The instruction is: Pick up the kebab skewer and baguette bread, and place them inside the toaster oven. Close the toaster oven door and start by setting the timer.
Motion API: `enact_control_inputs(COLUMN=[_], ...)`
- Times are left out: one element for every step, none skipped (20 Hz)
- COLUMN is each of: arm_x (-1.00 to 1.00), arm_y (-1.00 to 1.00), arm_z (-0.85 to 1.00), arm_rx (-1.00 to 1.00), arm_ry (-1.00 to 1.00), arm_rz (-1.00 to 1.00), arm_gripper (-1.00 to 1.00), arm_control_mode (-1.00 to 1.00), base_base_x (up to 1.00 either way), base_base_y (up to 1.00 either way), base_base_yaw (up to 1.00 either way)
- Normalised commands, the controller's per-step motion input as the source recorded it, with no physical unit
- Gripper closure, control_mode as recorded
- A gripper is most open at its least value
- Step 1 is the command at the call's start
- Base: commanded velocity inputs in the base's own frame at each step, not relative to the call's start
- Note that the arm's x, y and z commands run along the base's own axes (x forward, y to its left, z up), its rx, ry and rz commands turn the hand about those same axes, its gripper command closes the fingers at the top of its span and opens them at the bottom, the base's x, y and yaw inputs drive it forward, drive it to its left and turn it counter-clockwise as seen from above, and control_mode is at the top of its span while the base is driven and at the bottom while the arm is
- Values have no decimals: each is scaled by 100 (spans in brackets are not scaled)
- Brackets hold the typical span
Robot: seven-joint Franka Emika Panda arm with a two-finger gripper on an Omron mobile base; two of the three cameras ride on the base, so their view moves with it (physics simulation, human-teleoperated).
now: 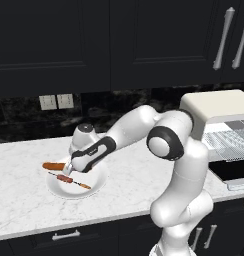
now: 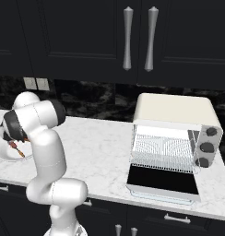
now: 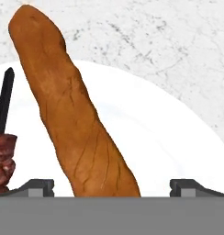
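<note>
**Between the spread fingers: a loaf to be taken across its middle**

Directly ahead of the two-finger pincer (image 3: 111,186) lies the long, slim, orange-brown baguette bread (image 3: 72,110), on the round white plate (image 3: 178,137) that sits on the pale marbled stone counter (image 3: 169,36). The pincer is released, its dark fingertips (image 3: 38,186) standing wide on either side of the loaf's near end, with nothing between them but the bread's crust and no contact that I can make out.

Judged from its look, the baguette should be light and stiff with a rough, cracked crust that gives fair friction; it is rounded, so it could roll or pivot if pinched near an end. A hold across the thick middle, jaws square to its length, seems safest. Off to the pincer's left lies the thin kebab skewer of reddish-brown meat chunks on a dark stick (image 3: 3,137); it looks light too, but narrow and prone to slipping or swinging, so the meat would make the better purchase.

Hidden matters: the loaf's near end and most of the skewer are cut off at the hand view's edges. From the left base camera the hand covers part of the baguette. Well away from the pincer stands the boxy cream-white toaster oven (image 2: 174,110), its dark glass door (image 2: 162,179) lying open.
</note>
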Motion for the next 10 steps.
enact_control_inputs(arm_x=[0,0,0,0,0,0,0,0,0,0], arm_y=[0,0,0,0,0,0,0,0,0,0], arm_z=[-9,-17,-24,-24,-24,-21,-24,-15,0,0], arm_rx=[0,0,0,0,0,0,0,0,0,0], arm_ry=[1,0,1,1,0,0,0,0,0,0], arm_rz=[0,0,0,0,0,0,0,0,0,0], arm_gripper=[-100,-100,-100,-100,-100,-100,-100,-100,-100,-100], arm_control_mode=[-100,-100,-100,-100,-100,-100,-100,-100,-100,-100], base_base_x=[0,0,0,0,0,0,0,0,0,0], base_base_y=[0,0,0,0,0,0,0,0,0,0], base_base_yaw=[0,0,0,0,0,0,0,0,0,0])
